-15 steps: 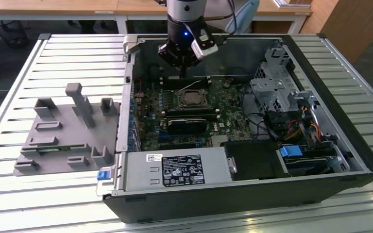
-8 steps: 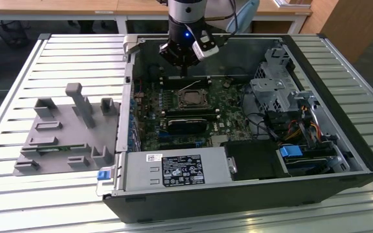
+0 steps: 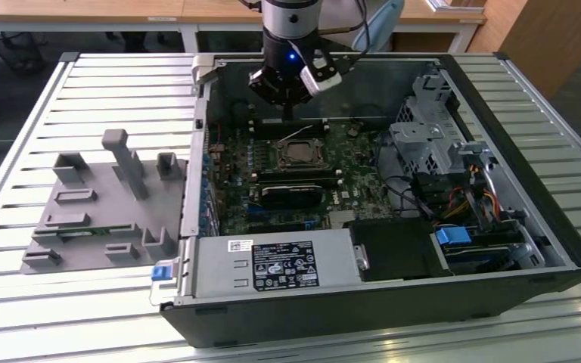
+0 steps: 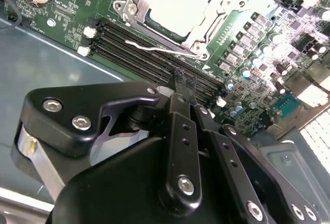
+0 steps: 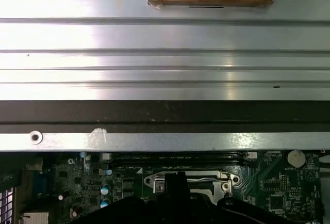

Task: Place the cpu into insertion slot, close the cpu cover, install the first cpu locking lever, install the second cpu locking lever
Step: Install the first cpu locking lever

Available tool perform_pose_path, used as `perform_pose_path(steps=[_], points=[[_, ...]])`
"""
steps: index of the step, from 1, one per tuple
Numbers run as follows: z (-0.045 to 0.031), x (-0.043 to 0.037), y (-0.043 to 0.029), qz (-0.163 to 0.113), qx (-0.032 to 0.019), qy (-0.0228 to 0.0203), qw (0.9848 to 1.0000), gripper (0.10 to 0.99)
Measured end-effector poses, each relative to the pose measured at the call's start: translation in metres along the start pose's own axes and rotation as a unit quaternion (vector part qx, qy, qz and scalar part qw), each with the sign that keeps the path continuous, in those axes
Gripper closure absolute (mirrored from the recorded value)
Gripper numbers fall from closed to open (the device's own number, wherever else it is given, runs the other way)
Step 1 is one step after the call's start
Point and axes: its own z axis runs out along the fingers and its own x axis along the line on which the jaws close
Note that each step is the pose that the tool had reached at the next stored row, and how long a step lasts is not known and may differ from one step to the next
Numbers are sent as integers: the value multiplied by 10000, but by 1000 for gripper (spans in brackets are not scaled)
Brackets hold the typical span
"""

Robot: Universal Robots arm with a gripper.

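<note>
Hanging with its fingers pressed together on nothing, the gripper (image 4: 181, 82) stood just above the memory slots (image 4: 149, 59), and beyond it, at the top centre of the second wrist view, the cpu (image 4: 178, 2) lay in the insertion slot (image 4: 198, 41) under the cpu cover (image 4: 219, 4).
</note>
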Motion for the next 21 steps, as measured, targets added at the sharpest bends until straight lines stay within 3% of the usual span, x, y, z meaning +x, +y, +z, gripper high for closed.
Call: perform_pose_path(steps=[7, 21], points=[[38, -18, -3, -107, -3, -4, 9999, 980], [132, -158, -6, -134, -14, -3, 9999, 980]])
